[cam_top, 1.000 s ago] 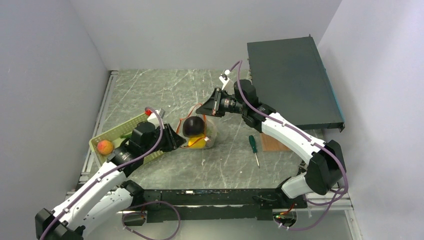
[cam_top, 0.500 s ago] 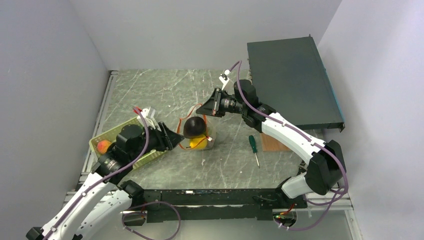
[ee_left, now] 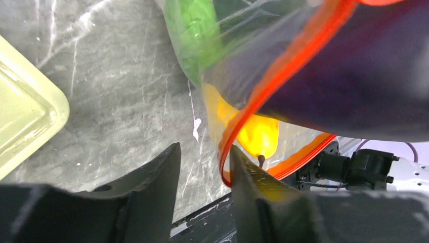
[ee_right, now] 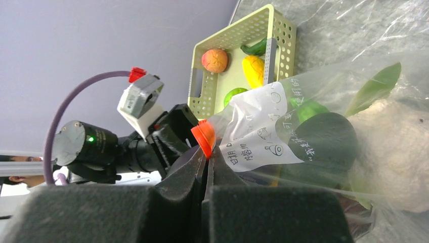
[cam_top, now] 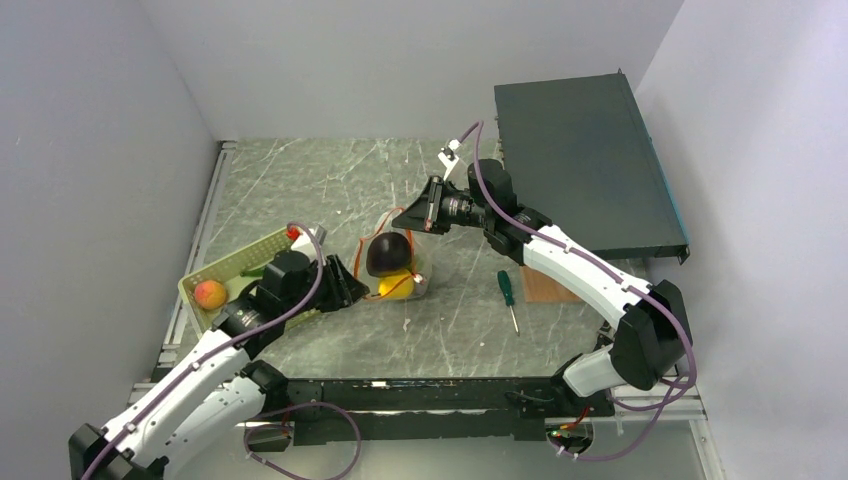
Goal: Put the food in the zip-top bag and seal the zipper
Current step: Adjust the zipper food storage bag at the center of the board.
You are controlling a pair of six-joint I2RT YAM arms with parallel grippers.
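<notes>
- The zip-top bag (cam_top: pixel 415 268) stands on the tabletop (cam_top: pixel 300 185), a dark purple toy (cam_top: pixel 388 254) in its mouth above a yellow toy (cam_top: pixel 393 288).
- The right end effector (ee_right: pixel 206 161) is pinched tight on the zipper (ee_right: pixel 203 139) at the bag's far rim.
- The left end effector (ee_left: pixel 202 154) is parted, with the near zipper strip lying between its fingers.

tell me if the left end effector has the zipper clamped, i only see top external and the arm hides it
Observer: No. The left wrist view shows the left end effector open, the zipper strip lying in the gap against one finger.
Operator: and the right one
Observer: The right end effector is shut on the zip-top bag at its mouth, by the strip's orange end.
Operator: what food is in the basket
Observer: A yellow piece beside the orange piece, plus a dark green piece.
</notes>
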